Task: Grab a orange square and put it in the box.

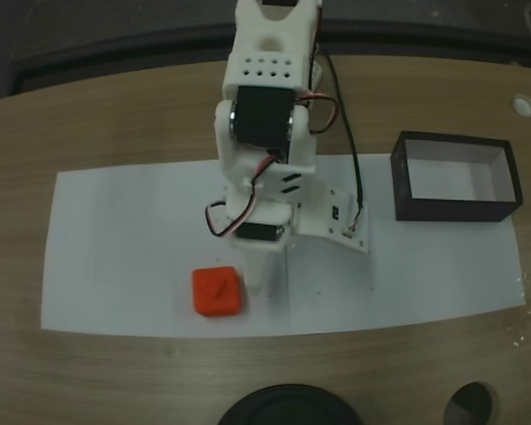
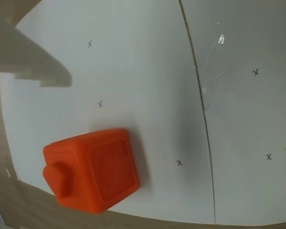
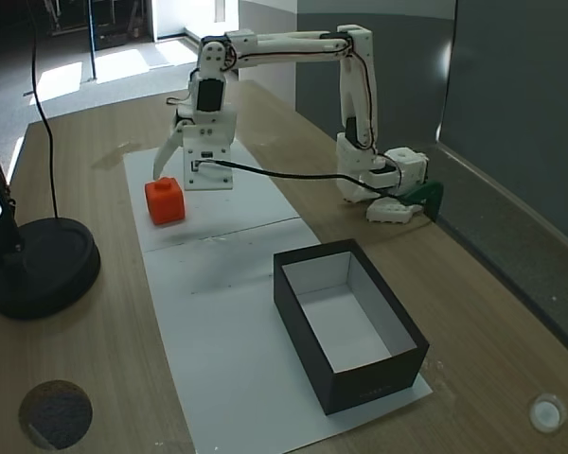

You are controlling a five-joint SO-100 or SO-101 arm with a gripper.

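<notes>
Approach step, nothing grasped yet. The orange square [image 1: 218,291] sat on the white paper [image 1: 115,248] on the worktop [image 3: 95,378], just left of the end effector [image 1: 257,288] in a fixed view, apart from it. The end effector stood open, empty, pointing down from an arm stretched out and bent at the elbow. Next move, as I judged it: shift over the cube, straddle it, close (the box [image 3: 348,322] waited well apart).

Lab or office workspace: wooden desk [image 3: 104,378], grey partition panel [image 3: 511,104], black lamp base [image 3: 38,268].
</notes>
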